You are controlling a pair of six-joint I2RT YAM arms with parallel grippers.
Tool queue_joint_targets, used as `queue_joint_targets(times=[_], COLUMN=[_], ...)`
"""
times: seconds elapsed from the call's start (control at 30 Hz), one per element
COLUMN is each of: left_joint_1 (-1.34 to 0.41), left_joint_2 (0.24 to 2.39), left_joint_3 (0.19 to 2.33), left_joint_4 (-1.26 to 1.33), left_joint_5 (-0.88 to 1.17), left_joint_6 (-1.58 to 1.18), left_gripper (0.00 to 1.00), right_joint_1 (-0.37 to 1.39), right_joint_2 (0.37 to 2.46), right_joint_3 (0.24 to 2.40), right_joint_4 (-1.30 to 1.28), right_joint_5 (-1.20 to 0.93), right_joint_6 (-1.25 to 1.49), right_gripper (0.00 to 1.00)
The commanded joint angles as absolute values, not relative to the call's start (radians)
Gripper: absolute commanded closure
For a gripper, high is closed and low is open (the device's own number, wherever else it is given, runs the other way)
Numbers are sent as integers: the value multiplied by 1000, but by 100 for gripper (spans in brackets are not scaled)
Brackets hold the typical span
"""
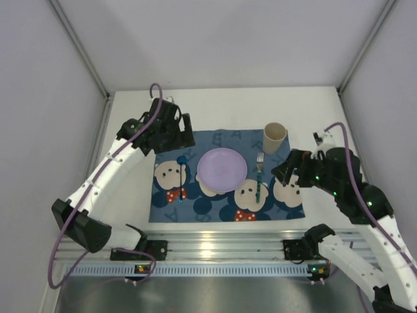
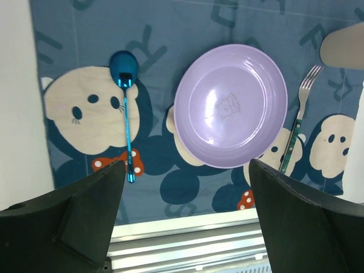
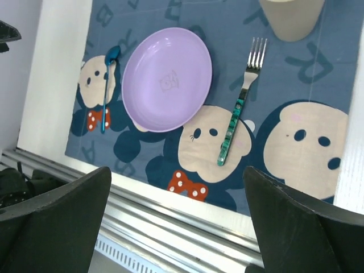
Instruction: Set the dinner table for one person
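Observation:
The white dinner table point(image 1: 215, 107) carries a blue mouse-print placemat point(image 1: 208, 210). On the mat lie a purple plate point(image 1: 222, 169), a blue spoon point(image 1: 180, 171) to its left and a green-handled fork point(image 1: 259, 175) to its right. A beige cup point(image 1: 274, 137) stands upright at the mat's back right. My left gripper point(image 1: 184, 141) hovers over the mat's back left corner, open and empty; its wrist view looks down on the plate point(image 2: 230, 105) and spoon point(image 2: 126, 108). My right gripper point(image 1: 285, 175) hangs over the mat's right side, open and empty, above the fork point(image 3: 239, 116).
An aluminium rail point(image 1: 215, 244) runs along the table's near edge, with both arm bases bolted to it. White walls close in the table on the left, right and back. Bare white tabletop lies behind the mat.

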State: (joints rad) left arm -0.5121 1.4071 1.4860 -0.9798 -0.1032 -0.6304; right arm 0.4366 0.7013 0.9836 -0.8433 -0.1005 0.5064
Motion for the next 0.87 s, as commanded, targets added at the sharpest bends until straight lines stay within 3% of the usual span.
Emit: queue_joint_targets(times=[0.0,0.33,0.83], left_joint_1=[-514,-514,-514], left_joint_2=[1316,1024,830], left_joint_3=[1467,1338,1240], left_joint_4=[-985,-904,-992], left_joint_5=[-198,-402,-503], left_joint_6=[-575,-543,-568], left_gripper=[4,2,2], right_joint_1=[443,445,445], right_joint_2=[582,306,230], right_joint_3=[1000,953,1025], right_joint_4=[-1001,-1127,-1226], right_joint_5=[-28,65,78], right_joint_6=[525,634,600], right_gripper=[0,0,0])
